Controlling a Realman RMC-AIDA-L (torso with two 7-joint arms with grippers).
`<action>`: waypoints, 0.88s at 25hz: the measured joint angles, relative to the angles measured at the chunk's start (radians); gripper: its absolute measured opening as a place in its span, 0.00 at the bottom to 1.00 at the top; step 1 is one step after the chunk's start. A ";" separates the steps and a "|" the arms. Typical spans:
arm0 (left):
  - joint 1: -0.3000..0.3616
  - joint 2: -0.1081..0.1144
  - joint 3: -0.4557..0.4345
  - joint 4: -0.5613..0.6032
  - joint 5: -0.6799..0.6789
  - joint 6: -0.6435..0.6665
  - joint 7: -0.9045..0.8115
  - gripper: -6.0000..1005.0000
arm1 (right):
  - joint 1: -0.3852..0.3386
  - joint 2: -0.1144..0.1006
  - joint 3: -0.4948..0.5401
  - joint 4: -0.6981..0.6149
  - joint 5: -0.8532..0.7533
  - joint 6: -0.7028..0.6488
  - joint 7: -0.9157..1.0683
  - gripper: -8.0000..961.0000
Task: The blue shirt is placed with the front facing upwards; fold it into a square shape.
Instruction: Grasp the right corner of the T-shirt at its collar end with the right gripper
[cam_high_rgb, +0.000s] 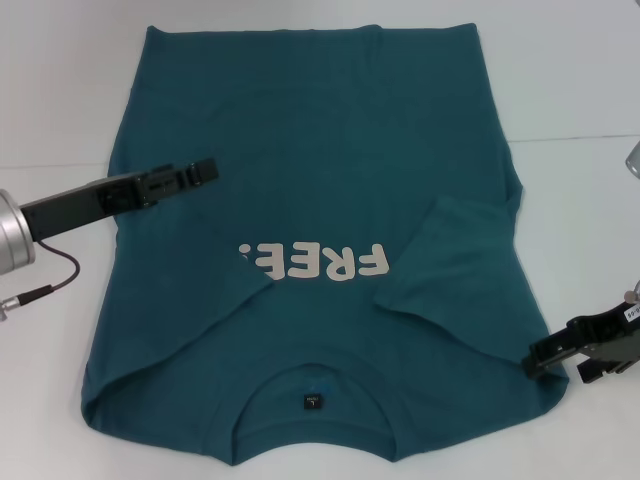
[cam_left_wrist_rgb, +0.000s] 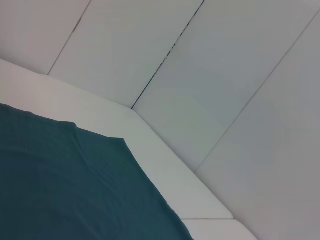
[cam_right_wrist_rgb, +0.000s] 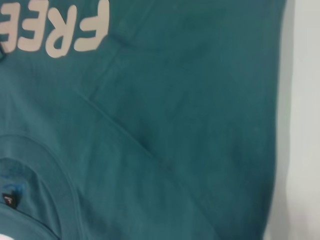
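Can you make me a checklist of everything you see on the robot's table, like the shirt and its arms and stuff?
Surface: white table, bare around the shirt.
Job's things: blue shirt lies front up, collar nearest the robot, both sleeves folded in over the chest; white FREE lettering partly covered by the left sleeve; small neck label.
Clutter: nothing seen.
Grippers: left gripper above the shirt's left side; right gripper at the shirt's right shoulder edge.
Cables: dark cable by the left arm.
Surroundings: pale panelled wall.
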 joint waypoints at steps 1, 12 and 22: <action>0.000 0.000 0.000 -0.002 -0.001 -0.001 0.001 0.93 | 0.000 0.000 0.000 0.002 -0.001 0.002 -0.001 0.88; 0.000 0.000 0.000 -0.006 -0.011 -0.011 0.004 0.93 | 0.000 0.000 -0.009 0.015 -0.002 0.026 -0.005 0.87; 0.000 0.000 0.000 -0.007 -0.012 -0.011 0.005 0.93 | 0.011 0.007 -0.027 0.015 -0.002 0.038 0.001 0.86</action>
